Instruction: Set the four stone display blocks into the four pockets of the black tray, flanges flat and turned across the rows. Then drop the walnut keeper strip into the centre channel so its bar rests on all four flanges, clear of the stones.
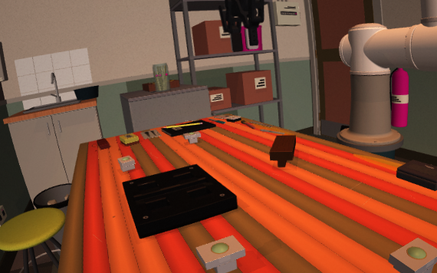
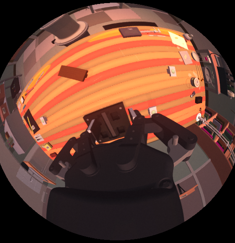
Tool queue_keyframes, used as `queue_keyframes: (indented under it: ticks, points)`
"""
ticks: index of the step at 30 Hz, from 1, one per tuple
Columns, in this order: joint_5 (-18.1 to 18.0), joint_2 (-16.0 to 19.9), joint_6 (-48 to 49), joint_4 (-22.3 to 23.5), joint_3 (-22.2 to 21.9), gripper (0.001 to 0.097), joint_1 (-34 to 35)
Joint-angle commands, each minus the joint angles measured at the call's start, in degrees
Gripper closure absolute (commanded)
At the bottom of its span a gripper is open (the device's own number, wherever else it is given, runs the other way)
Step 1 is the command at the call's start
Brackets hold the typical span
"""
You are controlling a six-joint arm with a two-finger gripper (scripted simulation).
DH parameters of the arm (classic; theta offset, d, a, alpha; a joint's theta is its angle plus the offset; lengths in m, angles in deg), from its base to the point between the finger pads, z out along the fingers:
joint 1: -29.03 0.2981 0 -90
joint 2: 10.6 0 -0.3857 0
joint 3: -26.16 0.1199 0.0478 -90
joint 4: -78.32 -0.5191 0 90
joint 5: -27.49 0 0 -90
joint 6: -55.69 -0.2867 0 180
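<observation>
The black tray [image 1: 178, 198] lies near the table's left front with all four pockets empty, and the walnut keeper strip [image 1: 283, 149] rests apart from it toward the table's middle. Two stone blocks sit at the front edge, one [image 1: 220, 252] just in front of the tray and one [image 1: 415, 255] at the right. A third block [image 1: 126, 163] sits behind the tray on the left, a fourth [image 1: 192, 136] farther back. My gripper [image 2: 112, 123] hangs high above the tray [image 2: 108, 122], open and empty.
The robot's pale base [image 1: 369, 88] stands at the table's far right. A flat dark box [image 1: 423, 174] lies near the right edge, a black tray with a yellow pencil [image 1: 188, 127] at the back. A yellow stool [image 1: 28, 229] stands at the table's left front.
</observation>
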Motion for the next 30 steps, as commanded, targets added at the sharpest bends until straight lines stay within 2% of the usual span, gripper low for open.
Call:
queue_keyframes:
  ticks: [1,9,18,24,30]
  points:
    - [-0.6,1.4,-0.8,0.0,-0.9,0.0381,0.8]
    - [-5.0,14.4,-7.0,0.0,-9.5,0.0381,7.0]
    - [-6.9,26.8,-11.4,0.0,-20.0,0.0381,11.4]
    - [-7.0,31.4,-12.8,0.0,-24.6,0.0381,12.8]
    - [-7.0,33.0,-13.3,0.0,-26.2,0.0381,13.2]
